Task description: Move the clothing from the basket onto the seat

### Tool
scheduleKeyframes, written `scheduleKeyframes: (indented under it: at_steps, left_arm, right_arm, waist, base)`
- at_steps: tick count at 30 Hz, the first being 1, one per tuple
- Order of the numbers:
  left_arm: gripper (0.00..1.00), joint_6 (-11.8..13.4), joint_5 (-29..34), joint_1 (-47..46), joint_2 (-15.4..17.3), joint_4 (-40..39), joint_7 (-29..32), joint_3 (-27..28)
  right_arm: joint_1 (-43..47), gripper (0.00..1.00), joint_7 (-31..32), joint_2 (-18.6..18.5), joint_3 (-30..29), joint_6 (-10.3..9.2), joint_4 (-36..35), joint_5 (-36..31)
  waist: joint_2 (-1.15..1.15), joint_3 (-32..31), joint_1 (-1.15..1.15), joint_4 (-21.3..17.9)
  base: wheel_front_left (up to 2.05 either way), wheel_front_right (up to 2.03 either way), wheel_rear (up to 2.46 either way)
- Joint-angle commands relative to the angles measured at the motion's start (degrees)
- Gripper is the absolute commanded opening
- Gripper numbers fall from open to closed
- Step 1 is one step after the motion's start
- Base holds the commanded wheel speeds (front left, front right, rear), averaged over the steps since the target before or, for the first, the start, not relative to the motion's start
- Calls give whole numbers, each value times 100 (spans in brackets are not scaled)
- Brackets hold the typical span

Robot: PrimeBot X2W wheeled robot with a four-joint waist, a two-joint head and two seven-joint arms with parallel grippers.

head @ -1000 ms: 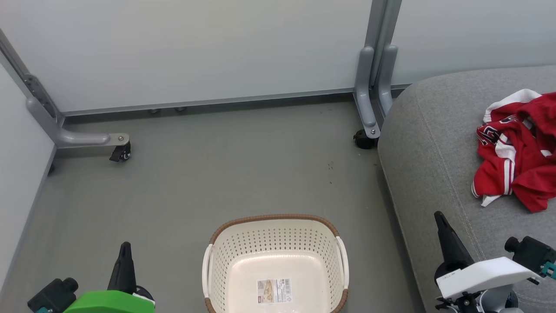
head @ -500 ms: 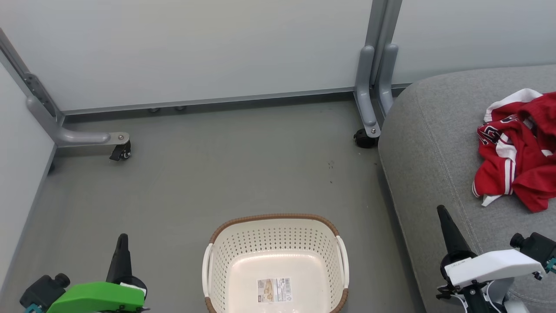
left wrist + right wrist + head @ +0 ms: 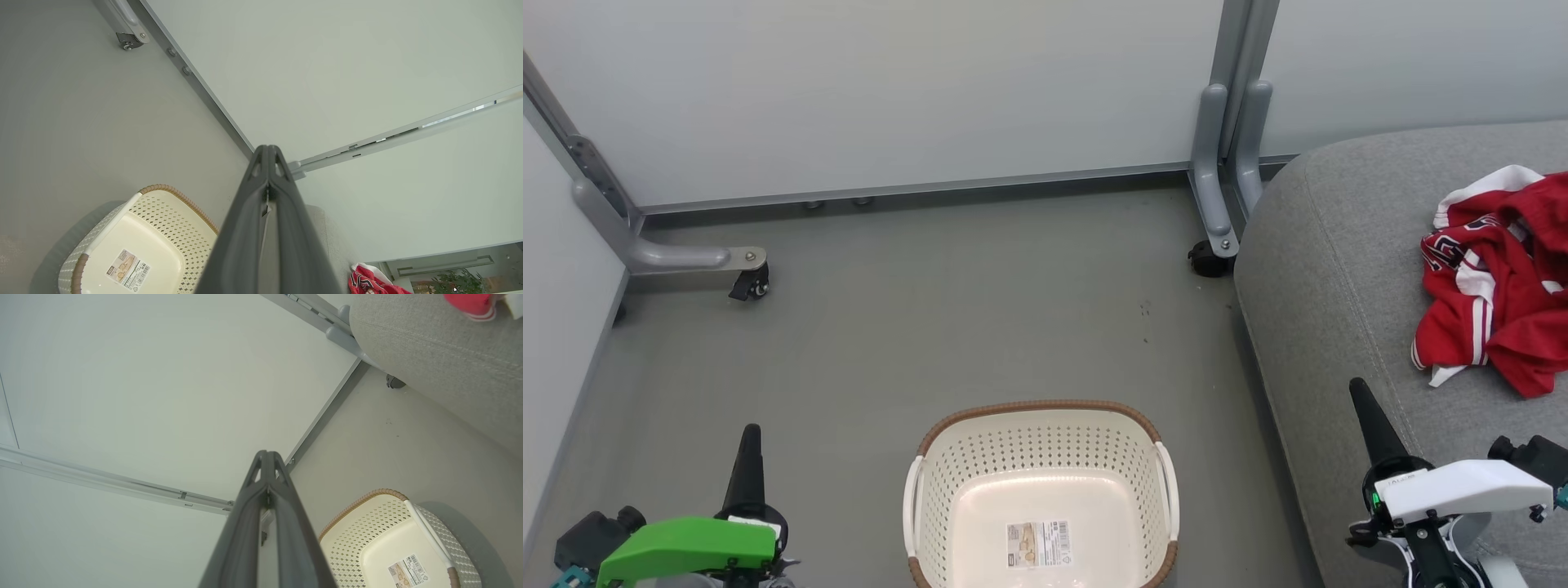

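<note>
As the grey seat (image 3: 1339, 269) under my right pincer (image 3: 1357, 388) bears the red clothing (image 3: 1503, 310) ahead-right of it, and the basket (image 3: 1037, 406) between it and my left pincer (image 3: 749, 433) holds no garment, I judge the moving done; both pincers are clenched, empty, and need only rest.

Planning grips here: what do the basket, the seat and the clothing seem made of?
The basket: likely moulded cream plastic, glossy base, punched holes, brown woven-look rim. The seat: grey matte woven upholstery, stitched seam. The clothing: soft red fabric, crumpled folds, white stripe trim.
</note>
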Motion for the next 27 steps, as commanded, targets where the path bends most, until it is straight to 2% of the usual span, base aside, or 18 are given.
scheduleKeyframes:
  at_steps: [1, 27]
  left_arm:
    - [0, -42, -160, -155, 17, -54, 39, 42]
    - [0, -104, -1536, -381, -7, -40, 394, 176]
  right_arm:
    - [-140, 0, 33, -39, -27, 2, -4, 155]
    - [-441, 0, 233, -22, -200, 3, 333, 1540]
  waist:
    - [0, 1, 0, 1]
    - [0, 28, 0, 10]
  base:
    - [0, 0, 0]
    - [0, 0, 0]
